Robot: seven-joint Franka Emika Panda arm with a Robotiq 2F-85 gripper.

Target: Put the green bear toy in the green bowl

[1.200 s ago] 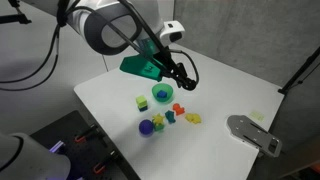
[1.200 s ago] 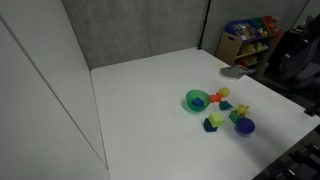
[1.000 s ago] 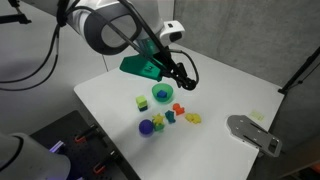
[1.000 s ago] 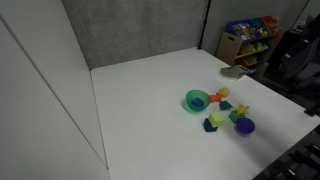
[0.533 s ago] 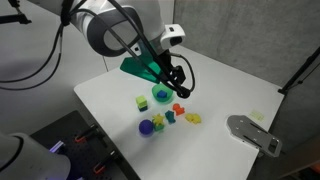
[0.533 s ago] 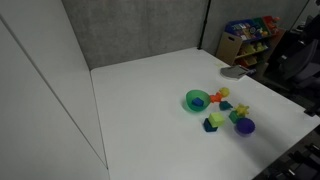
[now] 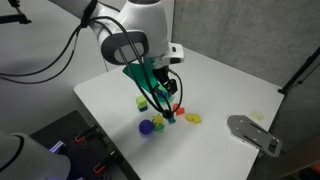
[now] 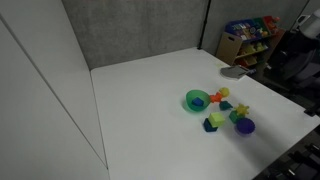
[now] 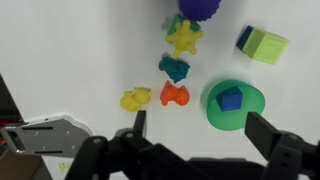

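In the wrist view the green bear toy (image 9: pixel 174 68) lies on the white table, in a row between a yellow-green star toy (image 9: pixel 185 38) and an orange toy (image 9: pixel 175 95). The green bowl (image 9: pixel 250 118) stands to its lower right with a blue block (image 9: pixel 231 98) inside; it also shows in an exterior view (image 8: pixel 197 100). My gripper (image 9: pixel 200 130) is open and empty, hovering above the table. One finger is near the yellow toy (image 9: pixel 135 98), the other beside the bowl. In an exterior view my gripper (image 7: pixel 167 108) hangs over the toys and hides the bowl.
A purple round piece (image 9: pixel 197 5) and a pale yellow-green block (image 9: pixel 262 43) lie beyond the row. A grey metal plate (image 7: pixel 252 131) lies on the table's edge and shows in the wrist view (image 9: pixel 40 140). Shelves with boxes (image 8: pixel 245 38) stand past the table.
The arm has moved a little down and sideways, staying near the bowl and toys. The toys have not moved.
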